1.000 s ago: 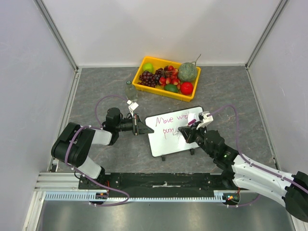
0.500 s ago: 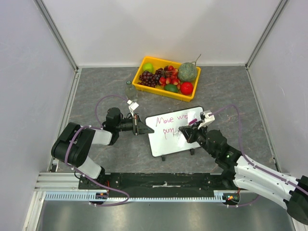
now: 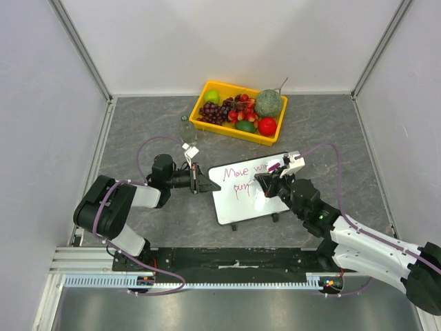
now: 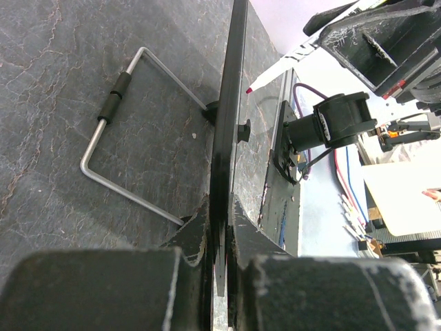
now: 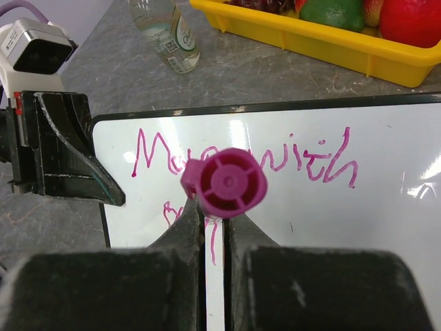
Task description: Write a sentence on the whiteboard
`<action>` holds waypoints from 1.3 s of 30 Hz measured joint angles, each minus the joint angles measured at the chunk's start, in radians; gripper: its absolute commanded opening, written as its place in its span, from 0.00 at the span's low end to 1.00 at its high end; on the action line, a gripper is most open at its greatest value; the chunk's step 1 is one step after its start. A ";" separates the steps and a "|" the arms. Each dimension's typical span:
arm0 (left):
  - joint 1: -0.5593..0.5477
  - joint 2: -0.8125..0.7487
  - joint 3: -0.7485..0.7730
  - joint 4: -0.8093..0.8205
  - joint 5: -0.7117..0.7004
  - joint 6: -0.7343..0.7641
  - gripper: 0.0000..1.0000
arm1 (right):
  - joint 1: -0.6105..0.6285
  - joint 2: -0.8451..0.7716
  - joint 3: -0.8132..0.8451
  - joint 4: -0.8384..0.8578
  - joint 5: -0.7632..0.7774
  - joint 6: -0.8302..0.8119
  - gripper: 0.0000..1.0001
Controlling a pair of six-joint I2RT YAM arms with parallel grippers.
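Note:
The whiteboard (image 3: 241, 200) lies tilted on the grey table, with its black rim edge-on in the left wrist view (image 4: 227, 124). Magenta lettering (image 3: 241, 170) shows in two lines; the right wrist view reads "Move with" (image 5: 331, 162) and the start of a lower word. My left gripper (image 3: 198, 181) is shut on the board's left rim. My right gripper (image 3: 270, 182) is shut on a magenta marker (image 5: 226, 183), held over the board's right part, its cap end facing the camera. The marker's tip (image 4: 248, 90) shows near the board surface.
A yellow tray (image 3: 207, 91) of fruit stands behind the board. A small clear bottle (image 3: 185, 127) stands left of the tray, also in the right wrist view (image 5: 164, 31). The board's wire stand (image 4: 117, 158) rests on the table. Walls enclose three sides.
My right gripper has moved with the marker a little up and away, from the lower line up toward the board's upper right. The left arm and board have not moved.

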 measured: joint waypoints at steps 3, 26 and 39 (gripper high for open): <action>0.000 0.000 0.000 0.000 0.000 0.000 0.02 | -0.004 0.000 0.000 0.000 0.007 0.000 0.00; 0.000 0.000 0.001 -0.003 0.000 0.000 0.02 | -0.021 -0.004 -0.002 -0.005 0.033 0.000 0.00; 0.000 0.000 0.001 -0.004 0.000 0.000 0.02 | -0.022 -0.049 -0.037 -0.026 0.024 0.000 0.00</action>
